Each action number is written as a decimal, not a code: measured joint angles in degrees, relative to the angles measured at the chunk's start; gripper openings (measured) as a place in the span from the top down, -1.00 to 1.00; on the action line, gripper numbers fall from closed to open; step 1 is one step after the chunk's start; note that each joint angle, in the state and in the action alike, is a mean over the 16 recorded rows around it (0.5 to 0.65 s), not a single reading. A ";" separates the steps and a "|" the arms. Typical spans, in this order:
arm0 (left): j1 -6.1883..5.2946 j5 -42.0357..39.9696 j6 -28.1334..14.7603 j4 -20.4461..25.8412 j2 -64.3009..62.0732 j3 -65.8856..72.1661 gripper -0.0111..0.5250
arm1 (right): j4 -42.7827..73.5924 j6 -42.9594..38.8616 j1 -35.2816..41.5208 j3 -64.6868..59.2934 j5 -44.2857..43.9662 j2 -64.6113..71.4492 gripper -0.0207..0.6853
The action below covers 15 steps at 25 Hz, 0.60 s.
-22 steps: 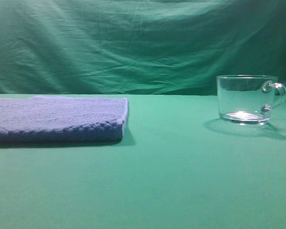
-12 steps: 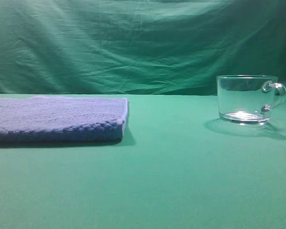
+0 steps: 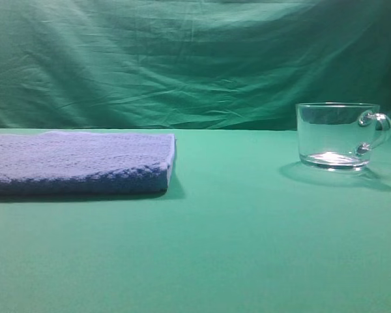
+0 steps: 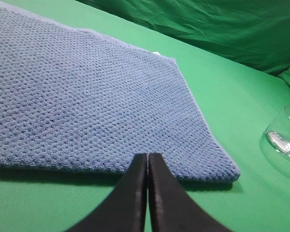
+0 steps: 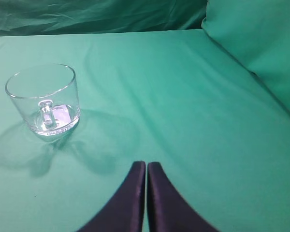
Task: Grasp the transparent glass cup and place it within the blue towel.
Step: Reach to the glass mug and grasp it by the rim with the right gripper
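Observation:
The transparent glass cup [image 3: 337,135] stands upright on the green table at the right, handle to the right. It also shows in the right wrist view [image 5: 43,99], handle facing the camera, and partly at the right edge of the left wrist view [image 4: 285,137]. The blue towel [image 3: 78,162] lies flat at the left and fills the left wrist view [image 4: 87,92]. My left gripper [image 4: 148,155] is shut and empty, at the towel's near edge. My right gripper [image 5: 146,164] is shut and empty, well to the right of the cup. Neither gripper shows in the exterior view.
A green cloth covers the table [image 3: 234,241] and hangs as a wrinkled backdrop [image 3: 182,59]. In the right wrist view a raised fold of green cloth [image 5: 261,43] rises at the upper right.

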State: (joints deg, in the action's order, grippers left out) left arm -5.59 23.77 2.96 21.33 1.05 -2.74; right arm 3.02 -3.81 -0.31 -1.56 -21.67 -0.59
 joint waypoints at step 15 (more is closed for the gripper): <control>0.00 0.00 0.00 0.00 0.00 0.00 0.96 | -2.24 -0.65 -0.28 5.03 10.80 3.89 0.94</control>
State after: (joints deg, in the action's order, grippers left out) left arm -5.59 23.77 2.96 21.33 1.05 -2.74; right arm 0.78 -4.46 -0.59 3.47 -10.87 3.30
